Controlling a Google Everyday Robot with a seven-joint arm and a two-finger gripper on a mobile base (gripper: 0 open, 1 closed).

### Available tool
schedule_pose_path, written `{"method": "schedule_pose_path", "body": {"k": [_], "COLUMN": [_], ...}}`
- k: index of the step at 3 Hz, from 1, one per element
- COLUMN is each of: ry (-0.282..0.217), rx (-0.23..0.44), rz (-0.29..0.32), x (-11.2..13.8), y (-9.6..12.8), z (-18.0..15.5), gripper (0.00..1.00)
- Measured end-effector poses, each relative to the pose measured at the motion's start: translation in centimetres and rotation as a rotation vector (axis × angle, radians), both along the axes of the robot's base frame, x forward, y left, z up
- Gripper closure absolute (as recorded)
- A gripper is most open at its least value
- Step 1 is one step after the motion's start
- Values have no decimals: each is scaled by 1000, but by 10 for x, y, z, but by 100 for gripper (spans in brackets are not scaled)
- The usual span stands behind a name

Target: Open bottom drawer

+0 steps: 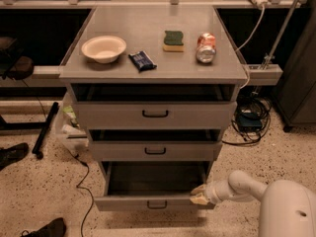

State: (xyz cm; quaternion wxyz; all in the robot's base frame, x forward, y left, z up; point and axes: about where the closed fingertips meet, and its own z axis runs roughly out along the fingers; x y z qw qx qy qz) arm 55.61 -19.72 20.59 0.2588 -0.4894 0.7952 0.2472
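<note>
The grey cabinet has three drawers. The bottom drawer [148, 201] is pulled out the farthest, its dark inside showing, with a small black handle [157, 206] on its short front. My gripper [199, 194] is at the drawer's right front corner, reaching in from the lower right on the white arm [237, 186]. Its fingertips rest on the top edge of the drawer front. The middle drawer [155, 150] and the top drawer [155, 114] are each open a little.
On the cabinet top [153, 38] are a white bowl [103, 49], a dark blue packet [142, 60], a green and yellow sponge [173, 40] and a tipped soda can [205, 47]. Cables [249, 120] lie on the floor at right; a black cord [84, 181] and shoes [12, 154] at left.
</note>
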Motion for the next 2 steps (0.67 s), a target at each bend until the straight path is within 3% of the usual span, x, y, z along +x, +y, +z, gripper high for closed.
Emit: {"method": "schedule_pose_path", "body": {"k": [1, 2], "ry": [39, 76], "rx": [-36, -78], "rz": [12, 24], "x": [-24, -54], "y": [1, 0], "z": [-6, -9], "gripper": [11, 0]}}
